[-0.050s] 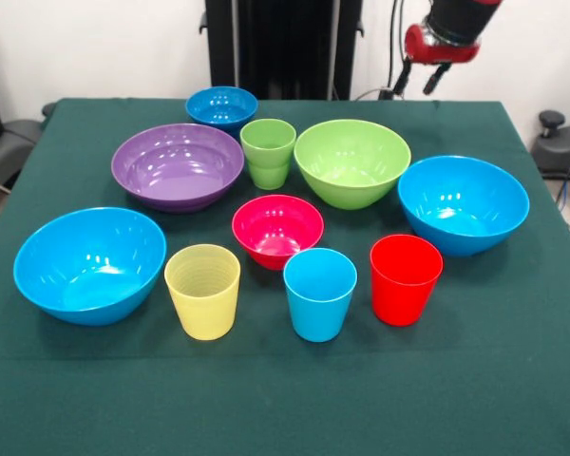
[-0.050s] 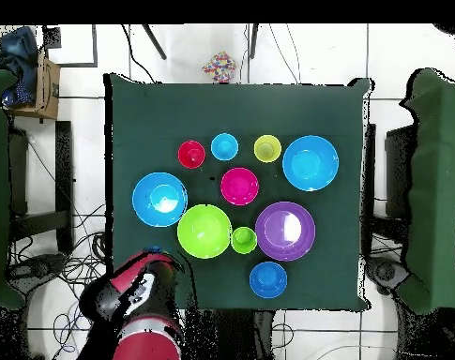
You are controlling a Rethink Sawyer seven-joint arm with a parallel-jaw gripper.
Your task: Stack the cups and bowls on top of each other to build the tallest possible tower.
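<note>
Every cup and bowl stands upright and alone on the green cloth; no tower shows. Back row: small dark blue bowl [image 1: 221, 106] [image 2: 268, 279], purple bowl [image 1: 178, 165] [image 2: 285, 231], green cup [image 1: 268, 152] [image 2: 244, 240], lime-green bowl [image 1: 351, 161] [image 2: 204, 231]. Light blue bowls sit at the right [image 1: 463, 203] [image 2: 159, 199] and left [image 1: 89, 264] [image 2: 310, 163]. The pink-red bowl [image 1: 277, 230] [image 2: 239, 186] is central. In front stand the yellow cup [image 1: 202, 291] [image 2: 267, 148], light blue cup [image 1: 319, 294] [image 2: 224, 146] and red cup [image 1: 405, 279] [image 2: 191, 154]. My gripper [image 1: 418, 80] hangs open and empty above the table's far right corner, behind the lime-green bowl.
The red and black arm [image 2: 137, 300] sits off the table's edge beside the lime-green bowl. Black chairs [image 2: 428, 187] flank the table on both sides, and cables lie on the floor. A wide strip of bare cloth [image 1: 285, 399] lies in front of the cups.
</note>
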